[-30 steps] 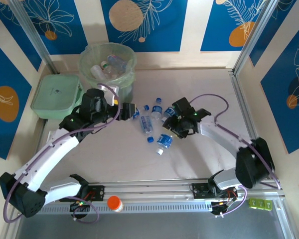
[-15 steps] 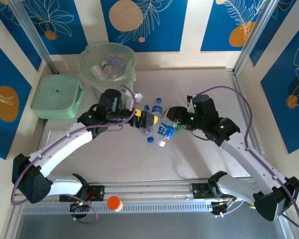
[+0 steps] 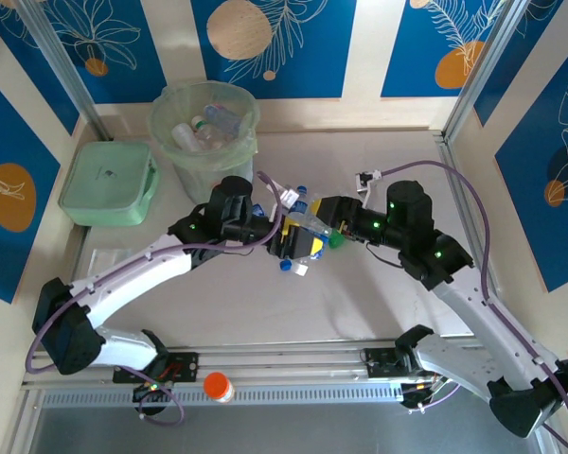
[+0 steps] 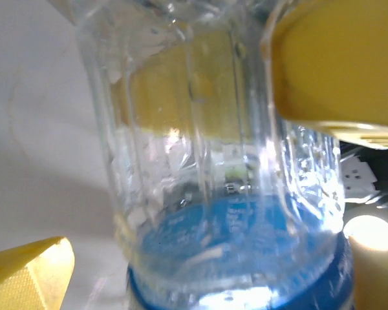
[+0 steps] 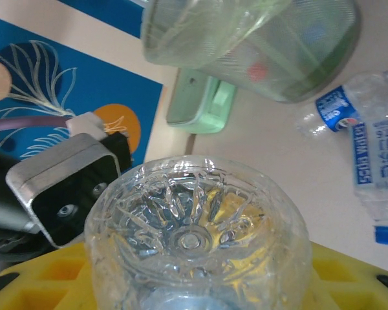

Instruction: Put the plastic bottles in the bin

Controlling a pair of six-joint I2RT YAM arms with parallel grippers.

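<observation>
Between the two claws, mid-table [image 3: 379,284], is the held bottle [image 3: 310,245]: clear ribbed plastic, blue label. Right claw [image 3: 321,230] pinches it; left claw [image 3: 291,237] is spread around it.

Left wrist cam adds what the top cam can't. One yellow finger [image 4: 336,64] lies against the bottle wall [image 4: 200,161]. The other finger [image 4: 26,274] sits apart from it, w/ bare table in the gap.

Right wrist cam shows the bottle end-on: moulded star base [image 5: 193,240], yellow pads [image 5: 45,278] either side, left claw's grey-and-black block [image 5: 64,187] just left of it. Beyond the right claw, same cam: 2 loose bottles [image 5: 375,168] lying flat, clear w/ blue labels. Further off is the bin [image 5: 246,45], round, translucent pale green, thin liner bag, w/ 1 flat green lidded box [image 5: 200,103] beside it.

Top cam puts the bin [image 3: 159,121] well beyond the left claw, far-left, several bottles inside, count unclear. 1 orange-capped item [image 3: 218,386] lies near the arm bases.
</observation>
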